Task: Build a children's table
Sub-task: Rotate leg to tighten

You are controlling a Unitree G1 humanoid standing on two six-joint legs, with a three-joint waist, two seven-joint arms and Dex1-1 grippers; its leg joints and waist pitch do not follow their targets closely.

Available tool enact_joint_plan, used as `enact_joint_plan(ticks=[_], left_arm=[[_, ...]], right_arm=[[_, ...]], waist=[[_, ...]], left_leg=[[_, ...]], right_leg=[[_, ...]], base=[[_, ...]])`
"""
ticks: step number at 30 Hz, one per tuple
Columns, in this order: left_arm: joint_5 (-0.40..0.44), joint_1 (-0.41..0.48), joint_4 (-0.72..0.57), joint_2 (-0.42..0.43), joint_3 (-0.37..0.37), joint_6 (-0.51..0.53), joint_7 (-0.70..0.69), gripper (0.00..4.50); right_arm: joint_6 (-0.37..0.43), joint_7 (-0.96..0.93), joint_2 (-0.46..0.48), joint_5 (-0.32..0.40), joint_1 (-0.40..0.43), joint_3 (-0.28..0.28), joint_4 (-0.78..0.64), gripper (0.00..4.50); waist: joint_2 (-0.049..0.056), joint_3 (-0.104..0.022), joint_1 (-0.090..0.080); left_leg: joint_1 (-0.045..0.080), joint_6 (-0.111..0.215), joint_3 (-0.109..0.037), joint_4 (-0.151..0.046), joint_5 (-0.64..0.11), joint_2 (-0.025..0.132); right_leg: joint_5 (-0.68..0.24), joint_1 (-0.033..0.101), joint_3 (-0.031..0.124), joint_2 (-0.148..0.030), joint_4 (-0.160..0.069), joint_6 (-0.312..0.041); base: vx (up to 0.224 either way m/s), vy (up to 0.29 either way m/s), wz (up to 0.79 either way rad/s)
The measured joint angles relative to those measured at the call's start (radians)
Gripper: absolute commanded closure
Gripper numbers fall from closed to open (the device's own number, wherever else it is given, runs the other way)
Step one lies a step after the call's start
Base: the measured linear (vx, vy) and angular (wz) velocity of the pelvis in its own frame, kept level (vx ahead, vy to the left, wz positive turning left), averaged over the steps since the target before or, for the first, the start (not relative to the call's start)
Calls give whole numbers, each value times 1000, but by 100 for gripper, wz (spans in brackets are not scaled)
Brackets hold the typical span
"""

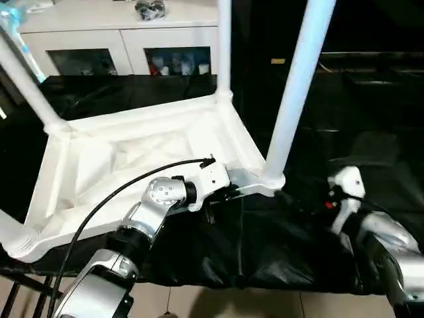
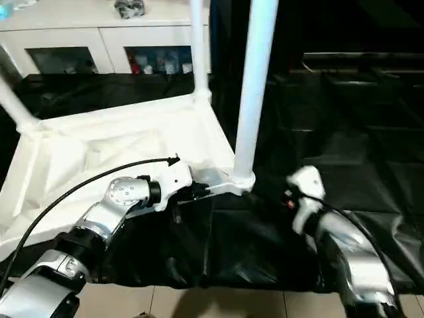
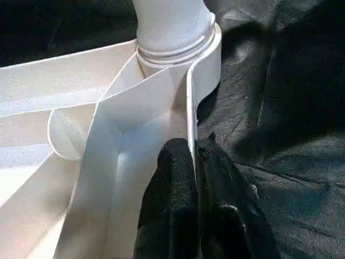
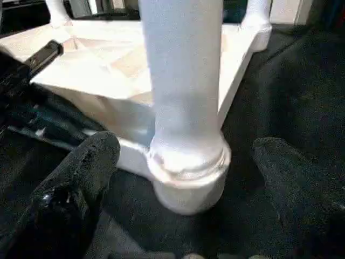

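Tabletop (image 1: 132,156) is laid upside down on the black-covered surface (image 1: 278,245), ribbed underside up, with a leg standing in each corner that can be seen. Its near edge wall is pinched by the left end effector (image 3: 194,162), the black fingers (image 3: 172,178) being clenched on the thin rim just beside the nearest corner socket (image 3: 178,48). The leg (image 1: 298,86) in that socket is seen upright and seated down to its collar. The right end effector (image 4: 183,178) is held released, jaws spread wide, one to each side of the leg's base and apart from it.

The step in hand is judged to be the seating of this leg. It would be done well if the tabletop were kept steady by the left grip while the leg is grasped low, near the collar, and pressed straight down along its own axis, so that the socket is not levered sideways and the thin rim is not bent
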Motion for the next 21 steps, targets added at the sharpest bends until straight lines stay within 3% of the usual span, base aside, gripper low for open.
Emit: enact_joint_plan(ticks=[5, 9, 16, 21], left_arm=[[-28, 17, -26, 29, -1, 0, -65, 450], [-44, 24, -33, 51, -1, -10, -118, 450], [-66, 43, -65, 91, -2, -20, -186, 450], [-68, 48, -77, 100, -3, -20, -199, 450]], right_arm=[[8, 37, -25, -2, 0, 26, 0, 3], [14, 97, -40, -3, -4, 79, -1, 3], [1, 174, -59, -39, -92, 143, 70, 3], [-5, 207, -59, -60, -142, 176, 144, 49]], waist=[[0, 0, 1], [-1, 1, 1], [-6, 4, 0], [-9, 6, 0]], left_leg=[[0, 0, 0, 0, 0, 0], [0, 0, 0, 1, 0, 0], [0, 0, 0, 3, 0, 1], [0, 1, 0, 7, -1, 1]], right_leg=[[0, -1, -1, 0, 0, 0], [0, 0, 0, 0, 0, 0], [0, -1, 0, 0, 4, 0], [0, -3, 0, 0, 5, 0]], base=[[0, 0, 0], [0, 0, 0], [0, 0, 0], [0, 0, 0]])
